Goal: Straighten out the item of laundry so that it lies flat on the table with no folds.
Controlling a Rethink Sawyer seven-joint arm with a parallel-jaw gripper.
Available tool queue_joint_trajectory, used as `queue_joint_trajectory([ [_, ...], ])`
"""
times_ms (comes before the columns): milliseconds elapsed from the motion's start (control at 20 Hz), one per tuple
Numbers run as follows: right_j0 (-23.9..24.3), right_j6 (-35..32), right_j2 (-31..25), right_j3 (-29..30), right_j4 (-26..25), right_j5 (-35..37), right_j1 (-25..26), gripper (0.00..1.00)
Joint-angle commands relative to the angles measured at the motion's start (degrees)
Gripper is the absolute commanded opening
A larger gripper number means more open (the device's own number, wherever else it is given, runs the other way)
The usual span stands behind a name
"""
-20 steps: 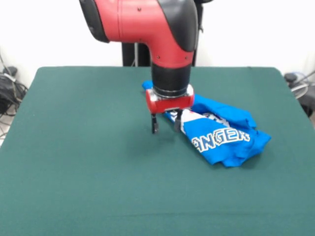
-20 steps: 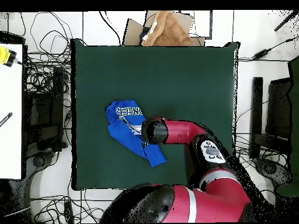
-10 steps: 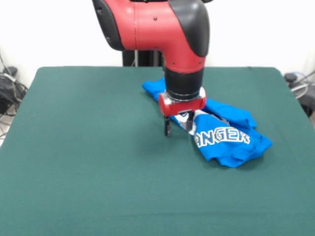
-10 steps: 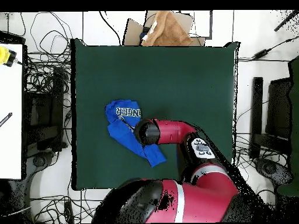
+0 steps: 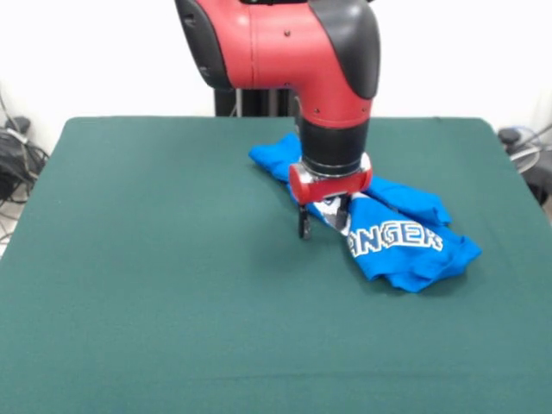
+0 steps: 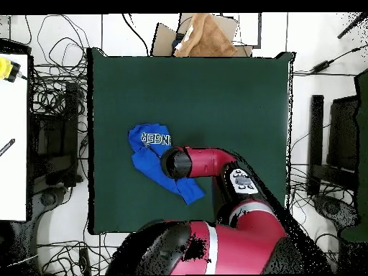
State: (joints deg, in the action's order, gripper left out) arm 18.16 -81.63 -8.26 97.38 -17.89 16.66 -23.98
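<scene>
The item of laundry (image 5: 405,246), a bright blue T-shirt with white lettering, lies crumpled and folded on the green table (image 5: 155,259), right of centre in the front view. My gripper (image 5: 323,223) hangs low over the shirt's left edge, fingers apart. One finger (image 5: 303,226) stands over bare felt and the other rests against the cloth. Nothing is clamped between them. In the overhead view the shirt (image 6: 147,154) lies left of centre on the table (image 6: 230,93), and the arm's wrist (image 6: 175,162) covers part of it and hides the gripper.
Brown cardboard and cloth (image 6: 205,36) sit beyond the table's top edge in the overhead view. A white desk (image 6: 13,136) and many cables (image 6: 61,158) flank the left side, with more equipment (image 6: 338,144) on the right.
The gripper has moved right in the front view, along the shirt's left edge. The shirt's near folds have shifted slightly right.
</scene>
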Motion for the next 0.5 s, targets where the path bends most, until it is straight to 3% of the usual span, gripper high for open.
queue_joint_trajectory([
  [50,-2.3,-9.4,-2.7,0.9,0.8,-2.5,0.4,1.00],
  [500,-2.2,-10.2,-2.4,2.1,1.5,-1.9,1.2,1.00],
])
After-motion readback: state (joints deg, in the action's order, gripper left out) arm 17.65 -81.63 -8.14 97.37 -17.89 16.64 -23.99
